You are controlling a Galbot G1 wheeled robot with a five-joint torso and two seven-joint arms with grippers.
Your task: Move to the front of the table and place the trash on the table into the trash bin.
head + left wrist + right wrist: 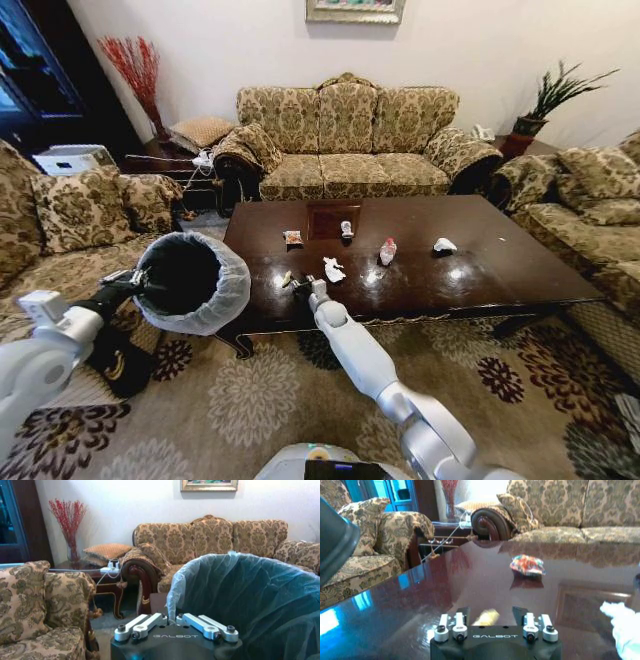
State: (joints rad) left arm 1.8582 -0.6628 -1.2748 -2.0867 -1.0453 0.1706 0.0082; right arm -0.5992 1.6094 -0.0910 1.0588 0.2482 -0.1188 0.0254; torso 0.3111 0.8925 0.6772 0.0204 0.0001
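The dark brown table point(500, 270) carries the trash: a snack packet point(292, 238), a small crushed bottle point(347, 229), a red-capped bottle point(388, 251), two white tissues point(444, 244) point(333, 269) and a yellowish scrap point(287, 279). My right gripper point(300, 284) is low over the table's near left part. It is open, and in the right wrist view its fingers point(462, 615) stand on either side of the yellowish scrap point(486, 617). My left gripper point(135, 281) is shut on the rim of the black trash bin point(190, 280), held up off the floor beside the table's left end.
A sofa point(345, 140) stands behind the table, and armchairs flank it on the left point(70, 220) and right point(590, 200). Patterned carpet point(250, 400) covers the floor in front. The snack packet point(527, 564) and a tissue point(622, 620) lie beyond the right gripper point(491, 611).
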